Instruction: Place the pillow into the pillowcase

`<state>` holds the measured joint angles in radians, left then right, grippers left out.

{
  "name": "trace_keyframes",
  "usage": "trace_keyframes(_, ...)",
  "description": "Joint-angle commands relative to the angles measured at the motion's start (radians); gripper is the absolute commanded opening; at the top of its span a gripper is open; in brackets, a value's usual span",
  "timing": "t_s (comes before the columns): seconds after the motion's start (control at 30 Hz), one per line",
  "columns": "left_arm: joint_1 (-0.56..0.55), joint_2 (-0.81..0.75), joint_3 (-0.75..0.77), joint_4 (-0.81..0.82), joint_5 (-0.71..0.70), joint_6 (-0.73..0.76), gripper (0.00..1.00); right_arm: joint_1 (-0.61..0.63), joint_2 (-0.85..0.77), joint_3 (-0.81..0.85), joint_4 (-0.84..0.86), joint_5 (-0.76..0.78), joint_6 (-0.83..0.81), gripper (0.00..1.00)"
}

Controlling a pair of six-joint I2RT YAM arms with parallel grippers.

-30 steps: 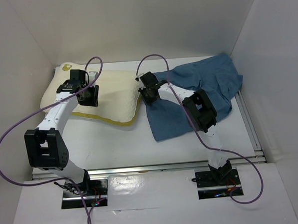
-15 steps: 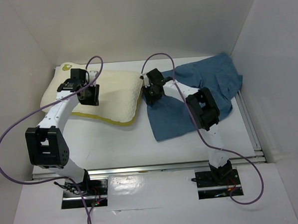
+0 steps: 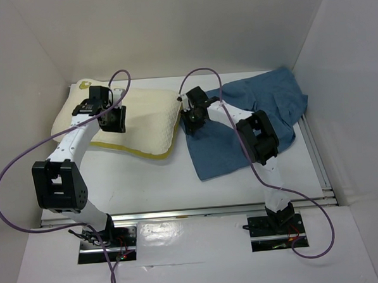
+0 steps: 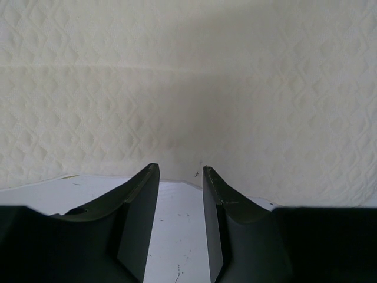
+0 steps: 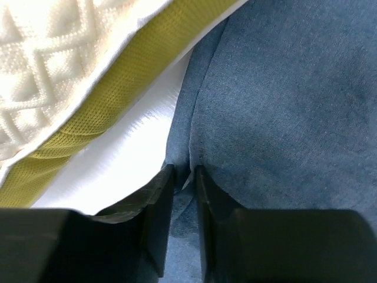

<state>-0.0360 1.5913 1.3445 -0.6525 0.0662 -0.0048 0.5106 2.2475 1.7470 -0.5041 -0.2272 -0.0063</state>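
The cream-white pillow [image 3: 146, 115] with its yellow edge band lies at the back left of the table. My left gripper [image 3: 114, 123] reaches over it, and in the left wrist view the quilted pillow [image 4: 188, 76] fills the upper part of the frame. The left gripper [image 4: 179, 171] is open there, its tips at the pillow's edge with bare table between the fingers. The dusty-blue pillowcase [image 3: 282, 98] lies wrinkled at the back right. My right gripper [image 3: 192, 121] is at its left edge. In the right wrist view this gripper [image 5: 184, 171] stands narrowly open astride a fold of the pillowcase [image 5: 283, 106], next to the pillow's [image 5: 53, 53] yellow band.
White walls close in the table on the left, back and right. A metal rail [image 3: 180, 213] runs along the near edge by the arm bases, and another strip [image 3: 316, 154] runs along the right side. Purple cables [image 3: 119, 78] loop above both arms.
My right gripper moved a little right and back along the pillowcase's left edge, and its jaws opened, then narrowed again. The left arm and the pillow have not moved.
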Motion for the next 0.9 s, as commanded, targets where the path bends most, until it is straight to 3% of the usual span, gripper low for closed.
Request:
trace_keyframes(0.0,-0.007,0.006,0.036,0.005,0.017,-0.009,0.48,-0.017,-0.083,0.029,-0.025,-0.024,0.006,0.28)
trace_keyframes(0.13,-0.007,0.015,0.036,0.005,0.026,-0.009,0.48,-0.026,-0.083,0.029,-0.036,-0.024,0.006,0.28)
trace_keyframes(0.33,-0.016,0.024,0.045,0.005,0.026,-0.009,0.48,-0.044,-0.092,0.029,-0.047,-0.046,0.006,0.42)
trace_keyframes(0.5,-0.025,0.024,0.054,0.005,0.026,-0.009,0.47,-0.053,-0.092,0.029,-0.056,-0.073,0.006,0.44)
trace_keyframes(0.73,-0.035,0.033,0.073,-0.004,0.017,-0.009,0.47,-0.063,-0.092,0.029,-0.056,-0.106,0.006,0.24)
trace_keyframes(0.87,-0.035,0.033,0.073,-0.004,0.017,-0.009,0.47,-0.063,-0.083,0.029,-0.056,-0.116,-0.003,0.05)
